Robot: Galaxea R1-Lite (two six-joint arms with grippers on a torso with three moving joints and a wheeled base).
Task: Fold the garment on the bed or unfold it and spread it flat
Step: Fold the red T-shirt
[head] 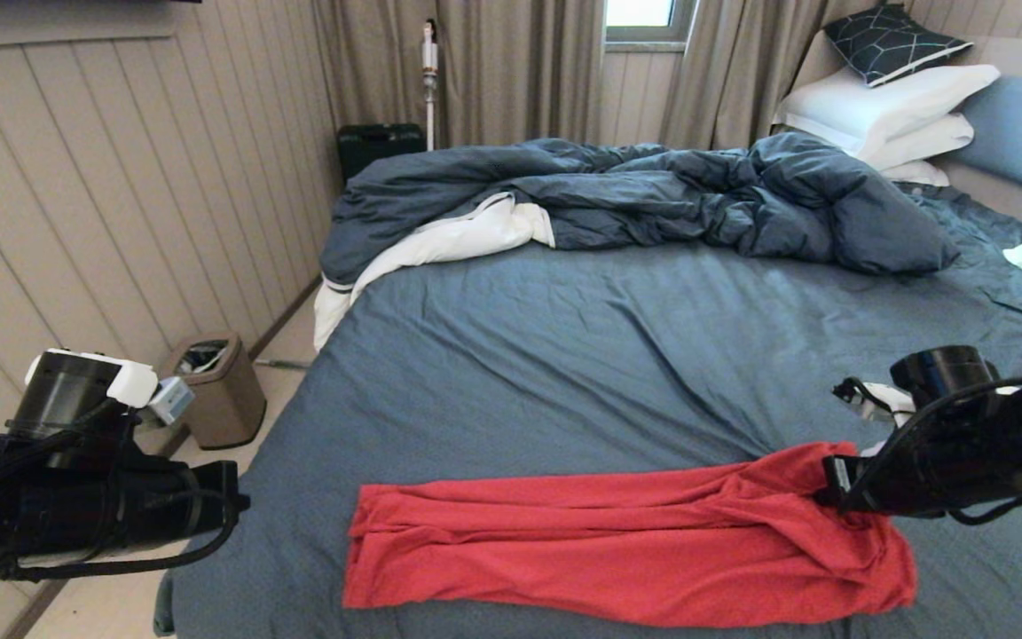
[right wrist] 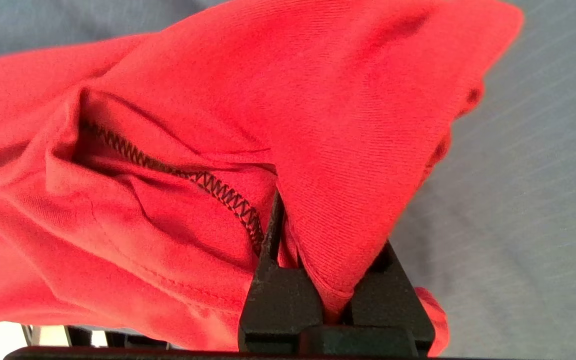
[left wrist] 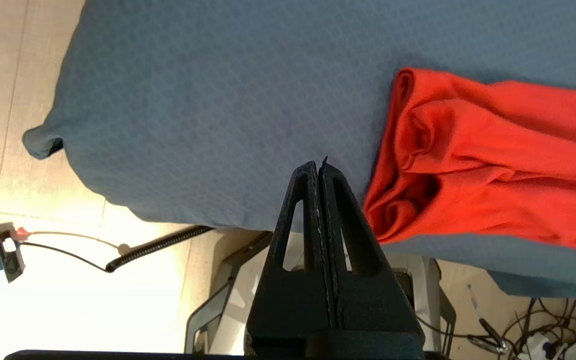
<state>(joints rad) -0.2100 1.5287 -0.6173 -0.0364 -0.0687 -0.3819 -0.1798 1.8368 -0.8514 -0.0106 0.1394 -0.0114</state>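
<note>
Pinching a fold at the right end of the red T-shirt (head: 626, 541), your right gripper (right wrist: 313, 260) is clamping the fabric between its fingers. You are seeing the shirt lying folded into a long band across the bed (head: 617, 355) near its front edge. Your left gripper (left wrist: 319, 167) is hovering with fingers pressed together, empty, just beside the shirt's left end.
</note>
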